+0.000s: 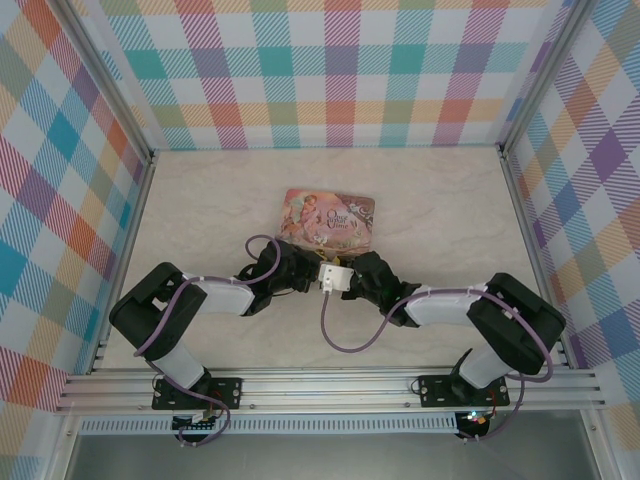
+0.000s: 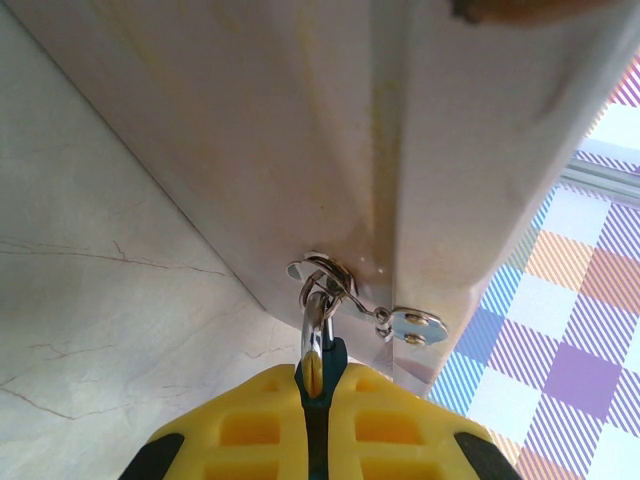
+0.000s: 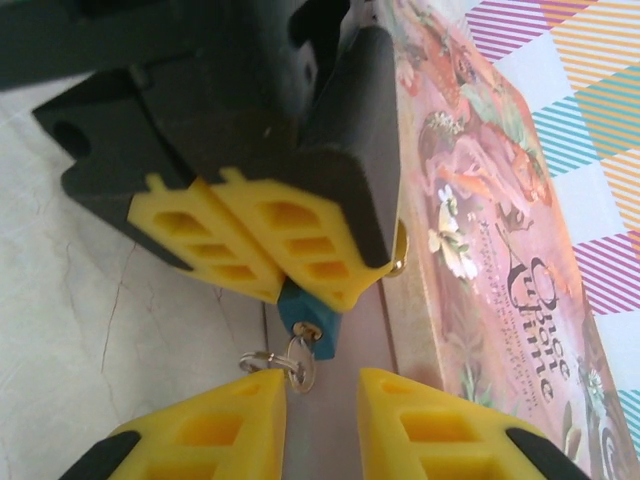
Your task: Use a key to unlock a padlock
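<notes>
The pale marbled table [image 1: 200, 200] carries a pink illustrated tin [image 1: 328, 218]. At the tin's near side, the left hand [image 3: 283, 283] is clamped tight on the blue padlock [image 3: 305, 318]. The right hand [image 3: 322, 400] gapes empty just beside it. The key [image 2: 420, 323] hangs on a ring at the padlock's keyhole.

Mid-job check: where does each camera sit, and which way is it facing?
Top external: above and behind the arm bases, looking down on the table, both arms meeting beside the pink tin.
Left wrist: near the tabletop, facing the tin's side; left gripper shut on the padlock.
Right wrist: facing the left gripper head-on; right gripper open at the bottom edge.
Shared: both wrist views show the padlock and tin.
</notes>
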